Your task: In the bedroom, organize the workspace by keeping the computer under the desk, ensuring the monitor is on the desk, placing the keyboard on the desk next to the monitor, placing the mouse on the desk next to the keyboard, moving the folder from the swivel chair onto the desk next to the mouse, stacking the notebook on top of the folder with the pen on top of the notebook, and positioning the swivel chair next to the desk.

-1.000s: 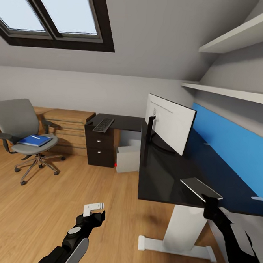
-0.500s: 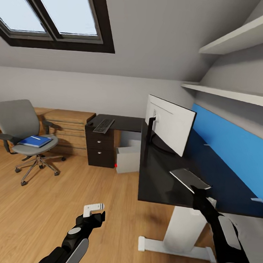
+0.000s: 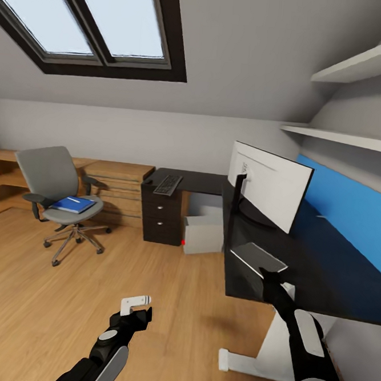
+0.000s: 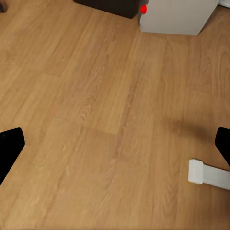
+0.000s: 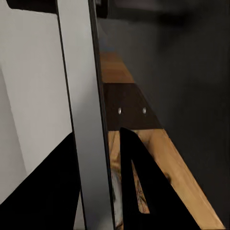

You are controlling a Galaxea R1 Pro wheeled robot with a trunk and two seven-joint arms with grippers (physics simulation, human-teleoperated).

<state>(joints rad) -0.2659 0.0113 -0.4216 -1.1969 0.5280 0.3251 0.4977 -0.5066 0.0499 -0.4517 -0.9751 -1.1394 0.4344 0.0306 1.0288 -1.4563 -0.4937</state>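
The right arm has drawn the notebook [image 3: 258,258] across toward the left edge of the desk [image 3: 316,269], and the camera has swung left, so the whole room sits further right than before. The right gripper [image 3: 271,275] pinches that thin, flat grey slab by one end, holding it over the glossy black top; from the right wrist it [image 5: 91,120] shows edge-on between the dark fingers [image 5: 143,187]. The left gripper [image 3: 136,306] hangs over the wood-plank floor [image 4: 96,120], its black fingertips [image 4: 8,151] spread wide at the picture's sides. One monitor [image 3: 269,185] stands on the desk, white back toward me. One keyboard [image 3: 168,184] lies on the far wing above the drawers. One pale computer [image 3: 203,233] sits beneath, red button showing. The blue folder [image 3: 72,205] rests on the grey swivel chair [image 3: 55,194], with a faint whitish streak on it too small to make out.
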